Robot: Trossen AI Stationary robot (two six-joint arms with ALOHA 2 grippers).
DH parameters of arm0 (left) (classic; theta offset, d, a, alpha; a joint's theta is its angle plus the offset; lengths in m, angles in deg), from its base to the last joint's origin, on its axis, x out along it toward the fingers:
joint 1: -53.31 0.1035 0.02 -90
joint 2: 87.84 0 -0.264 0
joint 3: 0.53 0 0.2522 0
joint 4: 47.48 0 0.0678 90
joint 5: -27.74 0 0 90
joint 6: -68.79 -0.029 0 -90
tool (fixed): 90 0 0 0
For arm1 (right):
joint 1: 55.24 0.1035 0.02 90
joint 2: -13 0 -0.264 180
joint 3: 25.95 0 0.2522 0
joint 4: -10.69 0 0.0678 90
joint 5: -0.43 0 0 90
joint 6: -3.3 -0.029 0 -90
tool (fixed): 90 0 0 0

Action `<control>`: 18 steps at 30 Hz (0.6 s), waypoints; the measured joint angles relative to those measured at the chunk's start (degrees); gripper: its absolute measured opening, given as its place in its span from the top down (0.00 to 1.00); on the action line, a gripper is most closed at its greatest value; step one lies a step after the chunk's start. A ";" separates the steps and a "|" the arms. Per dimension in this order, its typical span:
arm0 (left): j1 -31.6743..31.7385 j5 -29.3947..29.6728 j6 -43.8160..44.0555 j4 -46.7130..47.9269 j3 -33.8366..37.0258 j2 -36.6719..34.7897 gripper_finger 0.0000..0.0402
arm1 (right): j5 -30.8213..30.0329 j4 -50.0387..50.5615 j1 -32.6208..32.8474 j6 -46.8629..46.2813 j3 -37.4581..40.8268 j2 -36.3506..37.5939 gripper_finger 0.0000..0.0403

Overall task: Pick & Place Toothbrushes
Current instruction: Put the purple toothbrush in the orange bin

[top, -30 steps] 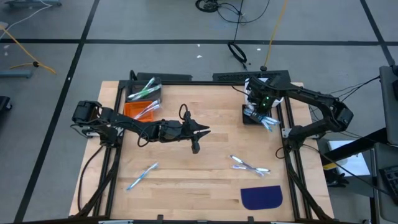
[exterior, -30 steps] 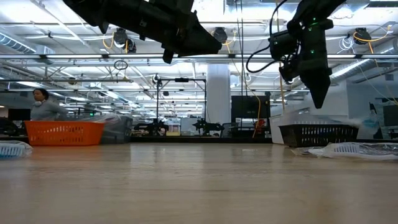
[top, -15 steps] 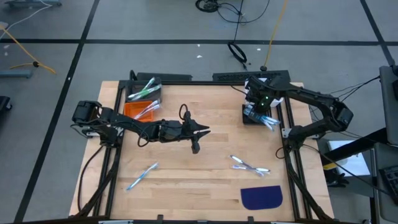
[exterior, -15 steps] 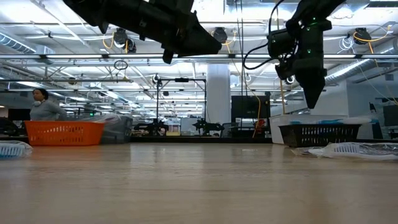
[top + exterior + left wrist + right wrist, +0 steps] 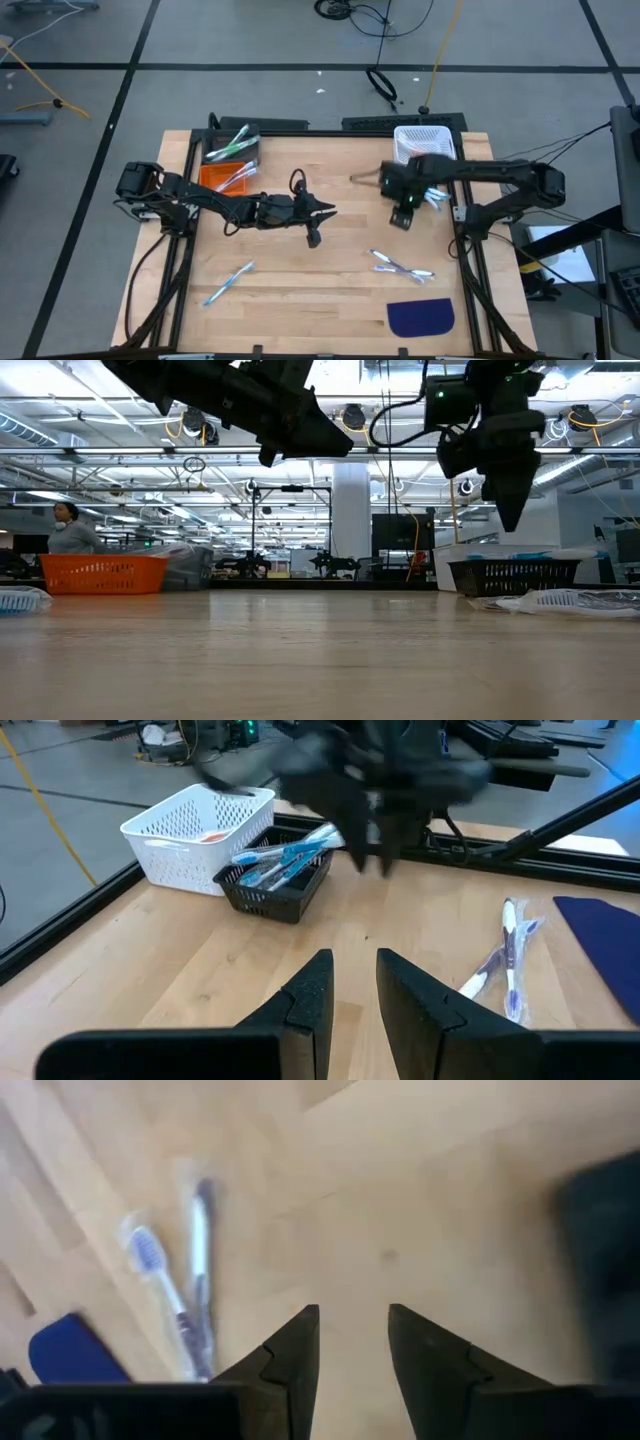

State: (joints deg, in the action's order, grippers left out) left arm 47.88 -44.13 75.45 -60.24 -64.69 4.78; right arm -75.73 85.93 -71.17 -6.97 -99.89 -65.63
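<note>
Two or three toothbrushes lie crossed on the wooden table toward its right side, and they show as well in the right wrist view and the left wrist view. One more toothbrush lies at the near left. My right gripper hangs open over bare wood, pointing down, between the black bin and those toothbrushes. My left gripper hovers open above the table's middle, pointing toward the right side, its fingers with nothing between them.
The black bin holds blue toothbrushes, and a white basket stands behind it. At the far left stand an orange bin and a bin with green toothbrushes. A dark blue mat lies at the near right.
My right gripper has swung away from above the black bin toward the table's middle and near edge, turning as it went, and the white basket now shows uncovered. My left arm has kept still.
</note>
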 joint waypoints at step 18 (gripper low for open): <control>-1.18 -0.05 0.94 1.34 0.00 0.00 0.80 | -8.78 -38.70 32.68 -26.69 19.76 -0.02 0.77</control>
State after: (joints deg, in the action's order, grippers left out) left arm 46.70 -44.18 76.39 -58.89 -64.69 4.78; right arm -84.50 47.23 -38.49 -33.66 -80.13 -65.65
